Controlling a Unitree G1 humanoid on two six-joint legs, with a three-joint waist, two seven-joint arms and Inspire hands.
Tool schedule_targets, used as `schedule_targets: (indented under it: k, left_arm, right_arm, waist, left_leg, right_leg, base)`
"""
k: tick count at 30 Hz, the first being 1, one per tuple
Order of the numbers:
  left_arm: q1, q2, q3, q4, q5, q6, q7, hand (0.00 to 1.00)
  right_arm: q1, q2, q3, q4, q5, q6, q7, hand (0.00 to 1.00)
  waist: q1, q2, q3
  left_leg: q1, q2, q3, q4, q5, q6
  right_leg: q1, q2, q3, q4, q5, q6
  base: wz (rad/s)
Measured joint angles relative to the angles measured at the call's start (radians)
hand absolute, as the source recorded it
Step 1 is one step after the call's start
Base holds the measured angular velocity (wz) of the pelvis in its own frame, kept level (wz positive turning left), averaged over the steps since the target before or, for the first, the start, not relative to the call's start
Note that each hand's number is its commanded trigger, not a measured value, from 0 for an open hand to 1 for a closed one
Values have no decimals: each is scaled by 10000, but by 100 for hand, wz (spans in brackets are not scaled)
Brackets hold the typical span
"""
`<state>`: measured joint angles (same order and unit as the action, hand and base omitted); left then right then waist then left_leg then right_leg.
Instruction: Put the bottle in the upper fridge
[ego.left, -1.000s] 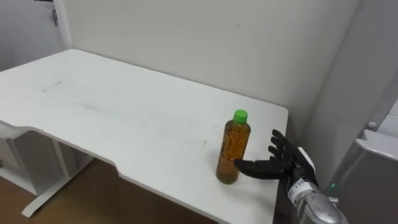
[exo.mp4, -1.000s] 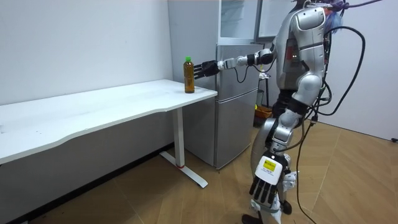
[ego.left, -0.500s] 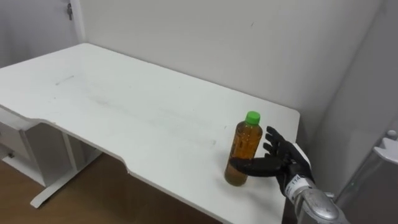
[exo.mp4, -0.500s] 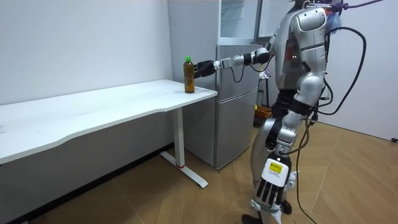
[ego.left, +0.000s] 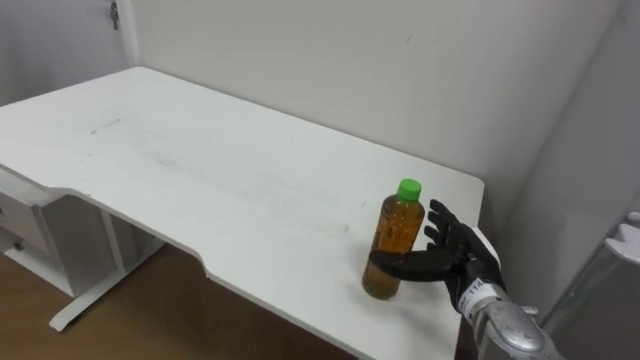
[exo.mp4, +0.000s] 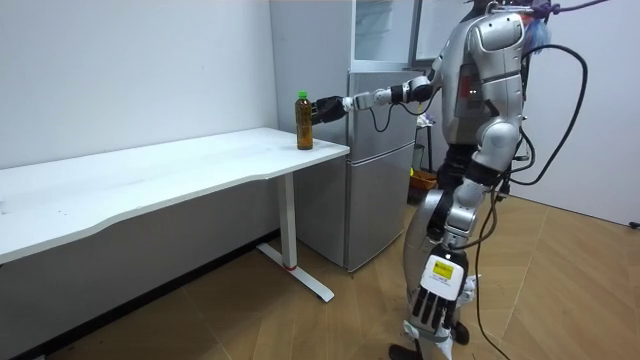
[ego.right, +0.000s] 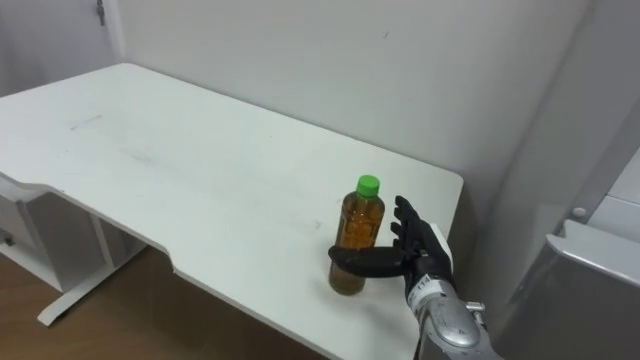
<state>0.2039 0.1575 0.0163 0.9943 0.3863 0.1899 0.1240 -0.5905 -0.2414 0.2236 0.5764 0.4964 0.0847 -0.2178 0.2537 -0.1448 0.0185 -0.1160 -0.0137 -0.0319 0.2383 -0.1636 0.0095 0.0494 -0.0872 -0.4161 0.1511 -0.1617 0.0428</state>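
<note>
We log the bottle (ego.left: 392, 238) upright on the table (ego.left: 200, 170), right robot hand (ego.left: 455, 255) splayed against it, unclenched; lift and fridge (exo.mp4: 380, 180) remain.

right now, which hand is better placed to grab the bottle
Right. The right hand is at the bottle, thumb across its front, fingers open behind it. The left hand hangs low at the robot's side, away from the table.

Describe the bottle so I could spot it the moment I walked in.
Find the long white table along the wall and go to its end by the grey fridge. There stands the bottle, upright near the corner, with the robot's black right hand at its side. Amber liquid and a bright green cap set it apart from all that white.
</note>
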Motion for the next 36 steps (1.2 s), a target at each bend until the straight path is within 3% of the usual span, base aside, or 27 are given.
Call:
schedule_targets:
  k: [8, 12, 18, 29, 36]
  left_arm:
    - [0, -1, -4, 77, -14, -11, 1, 0]
    - [-19, -4, -16, 75, -12, -28, -28, 0]
    - [-184, 17, -46, 92, -40, -33, 40, 0]
    - [-390, 149, -520, 93, -439, -393, 403, 0]
    - [-598, 143, -783, 186, -445, -387, 412, 0]
  right_arm:
    - [0, 0, 0, 0, 35, -4, -4, 0]
    - [0, 0, -8, 67, 94, -127, -2, 0]
    - [-31, 1, -70, 806, 116, -262, -231, 0]
    - [-1197, -3, -33, 1795, 460, -420, -624, 0]
    - [-1366, -2, -35, 2094, 455, -433, -614, 0]
  waist:
    - [-1, 27, 19]
    - [6, 129, 87]
    - [38, 166, 105]
    - [41, 171, 112]
    - [38, 169, 239]
  left_leg:
    - [-41, -1, -3, 15, 0, 0]
    - [-143, -3, -28, 36, -1, -1]
    - [-699, -7, -82, 217, 57, -2]
    - [-985, -16, -91, 208, 115, -5]
    - [-1048, -6, -92, 192, 142, -14]
  right_leg:
    - [6, -2, -18, 1, 0, 0]
    - [-63, -1, -43, 2, 0, 0]
    - [-581, 1, -89, 27, 18, -29]
    - [-890, -12, -95, 27, 31, -51]
    - [-938, -5, -96, 32, 31, -51]
  base:
    - [0]
    - [0]
    - [1]
    - [1]
    - [0]
